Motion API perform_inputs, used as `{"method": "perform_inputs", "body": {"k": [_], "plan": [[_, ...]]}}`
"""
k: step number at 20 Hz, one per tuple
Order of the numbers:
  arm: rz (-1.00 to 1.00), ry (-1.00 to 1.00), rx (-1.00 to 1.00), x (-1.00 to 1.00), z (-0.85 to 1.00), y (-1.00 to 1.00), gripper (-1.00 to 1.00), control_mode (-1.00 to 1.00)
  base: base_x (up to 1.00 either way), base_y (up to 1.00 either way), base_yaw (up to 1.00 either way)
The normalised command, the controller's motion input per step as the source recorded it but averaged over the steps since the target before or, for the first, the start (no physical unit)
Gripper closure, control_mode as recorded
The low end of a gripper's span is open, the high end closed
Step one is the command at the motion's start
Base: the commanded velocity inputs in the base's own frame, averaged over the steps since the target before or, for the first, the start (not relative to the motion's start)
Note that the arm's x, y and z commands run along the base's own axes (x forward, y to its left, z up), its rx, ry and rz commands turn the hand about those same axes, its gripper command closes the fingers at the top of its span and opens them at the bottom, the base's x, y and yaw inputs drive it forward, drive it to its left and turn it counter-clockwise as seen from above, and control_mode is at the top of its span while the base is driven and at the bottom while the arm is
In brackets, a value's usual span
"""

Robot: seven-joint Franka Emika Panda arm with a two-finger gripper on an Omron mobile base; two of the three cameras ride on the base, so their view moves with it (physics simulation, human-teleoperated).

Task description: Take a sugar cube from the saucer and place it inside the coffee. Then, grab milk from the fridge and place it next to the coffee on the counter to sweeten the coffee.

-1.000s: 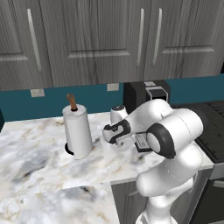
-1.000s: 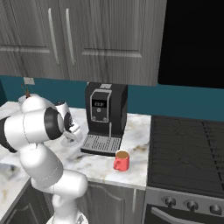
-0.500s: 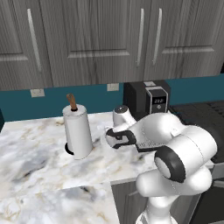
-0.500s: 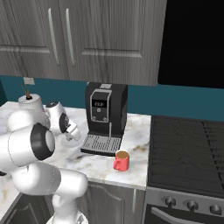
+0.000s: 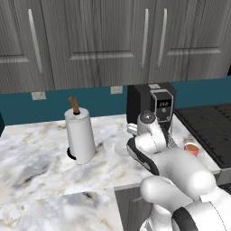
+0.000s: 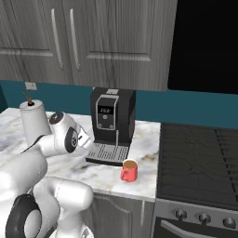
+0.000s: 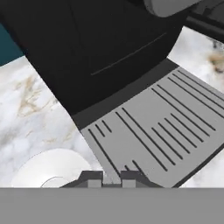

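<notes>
The white arm is folded low over the marbled stone counter (image 5: 40, 149), wrist directed at the black coffee machine (image 6: 114, 116). In the hand view the gripper (image 7: 111, 178) sits above the machine's grey drip tray (image 7: 157, 131), beside the whitish round saucer (image 7: 52, 168). Finger tips stand close together; whether they are fully closed cannot be told.

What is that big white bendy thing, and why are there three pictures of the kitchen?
It is a robot arm. Two cameras ride behind it, one on each side, so you see one kitchen twice. The third camera sits on its hand, looking past its fingers. On the counter stand a paper towel roll, a black coffee machine and the red cup of coffee. The hand camera shows the machine's grey drip tray and the whitish saucer. I can't see anything held.
</notes>
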Motion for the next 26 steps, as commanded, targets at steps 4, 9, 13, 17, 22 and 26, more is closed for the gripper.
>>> {"method": "perform_inputs", "body": {"k": [4,9,13,17,22,26], "plan": [[-0.19,-0.11,0.02,-0.39,0.65,-1.0,1.0,-1.0,0.0,0.0,0.0],[-0.15,0.0,0.11,-0.51,0.6,-1.0,1.0,-1.0,0.0,0.0,0.0],[-0.12,0.0,0.13,-0.57,0.43,-1.0,1.0,-1.0,0.0,0.0,0.0],[-0.03,0.0,0.07,-0.28,0.14,-0.83,1.0,-1.0,0.0,0.0,0.0],[0.0,0.0,0.0,0.0,0.01,-0.21,1.0,-1.0,0.0,0.0,0.0],[0.0,0.08,0.0,0.07,0.0,0.0,1.0,-1.0,0.0,0.0,0.0]]}}
